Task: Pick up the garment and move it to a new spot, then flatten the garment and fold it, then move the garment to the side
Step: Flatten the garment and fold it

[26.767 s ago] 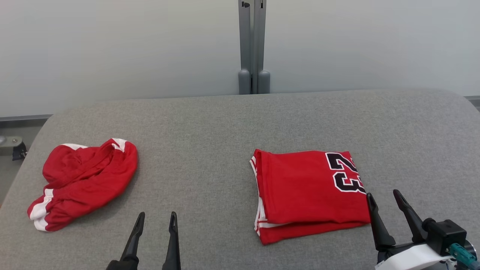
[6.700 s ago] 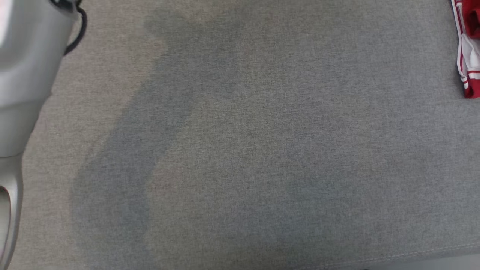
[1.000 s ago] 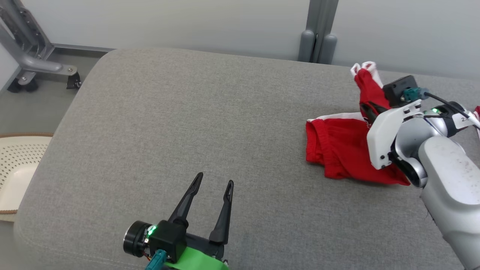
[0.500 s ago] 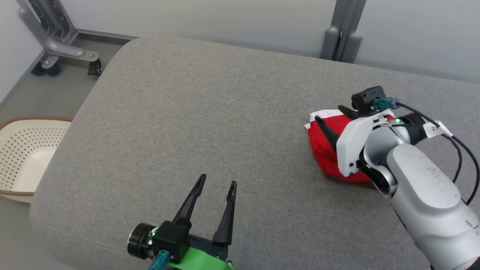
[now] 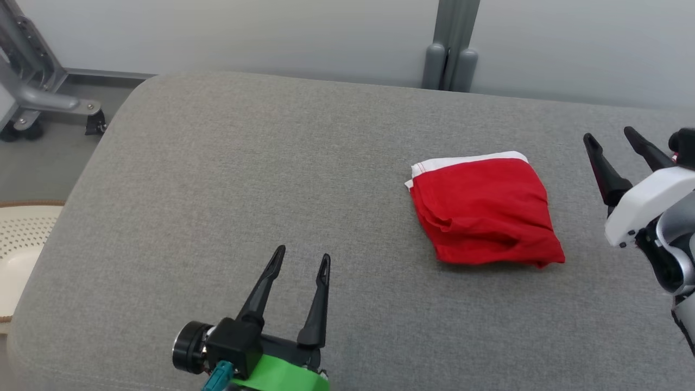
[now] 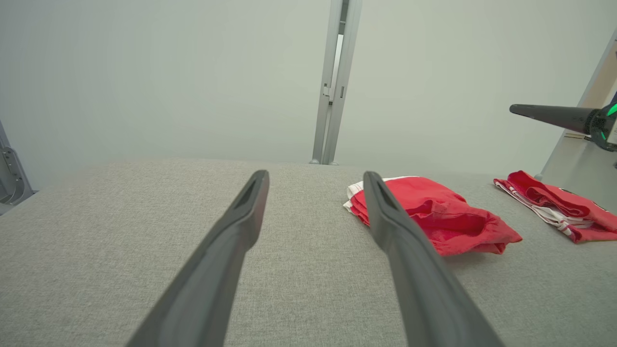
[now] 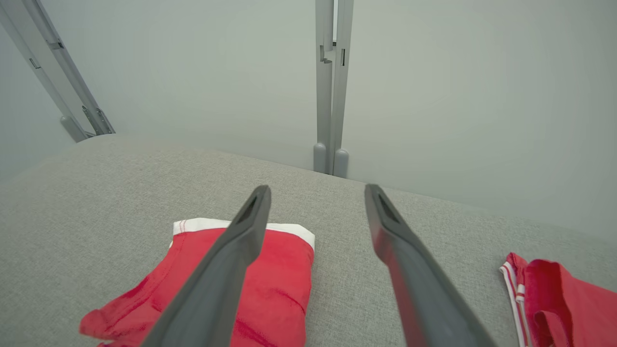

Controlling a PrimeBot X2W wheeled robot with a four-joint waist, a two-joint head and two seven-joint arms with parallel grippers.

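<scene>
Item: garment (image 5: 483,209), red cloth with a white band along its far edge, folded into a compact, roughly square bundle, top layer slightly wrinkled; lying flat, touched by neither gripper. Position: to the left of the right gripper (image 5: 609,135) and near it, level with that gripper's fingers; ahead of the left gripper (image 5: 302,253) and off to its right, well apart. In the right wrist view the garment (image 7: 270,284) lies under and past the left finger, which crosses in front of it. In the left wrist view the garment (image 6: 434,217) sits just beyond the right finger's tip. Right gripper: fingers spread apart, holding nothing, raised clear of the cloth. Left gripper: fingers spread apart, holding nothing, raised over the near part of the table. Support: grey padded surface (image 5: 244,163) with rounded corners. Further stock: second red garment (image 7: 564,299) with red-and-white striped trim, to the right of the right gripper's fingers. Surroundings: grey post (image 5: 450,43) against the pale wall beyond the far edge; wheeled metal frame (image 5: 32,98) far left of the left gripper; cream perforated basket (image 5: 21,244) on the floor to its left.
</scene>
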